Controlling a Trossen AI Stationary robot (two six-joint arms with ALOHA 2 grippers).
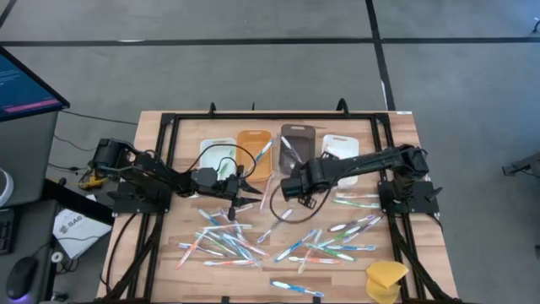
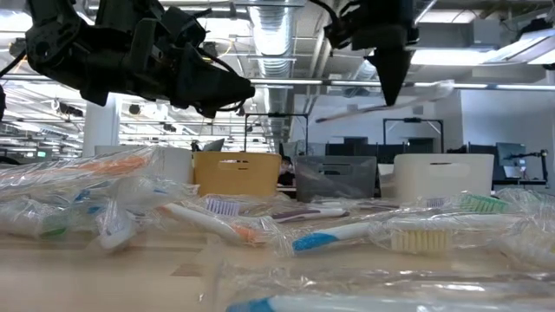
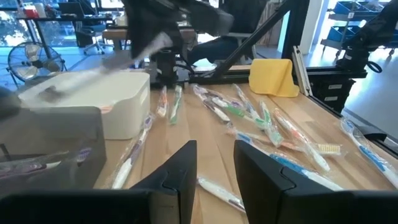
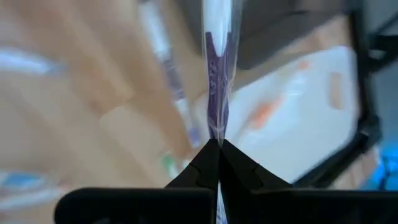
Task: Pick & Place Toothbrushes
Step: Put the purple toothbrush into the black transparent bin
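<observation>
Right gripper is clenched on a wrapped toothbrush with a purple handle, lifted off the table just in front of the grey bin; in the low view the held brush sticks out sideways under the right gripper, above the bins. Left gripper hovers with its fingers apart and nothing between them, low over the wooden table in front of the orange bin. Four bins sit in a row at the back: white, orange bin, grey, second white bin. The other toothbrushes lie scattered in clear wrappers across the table's front half, between and in front of both arms. A few are already in the bins. Yellow sponge-like lump sits near the front right corner.
</observation>
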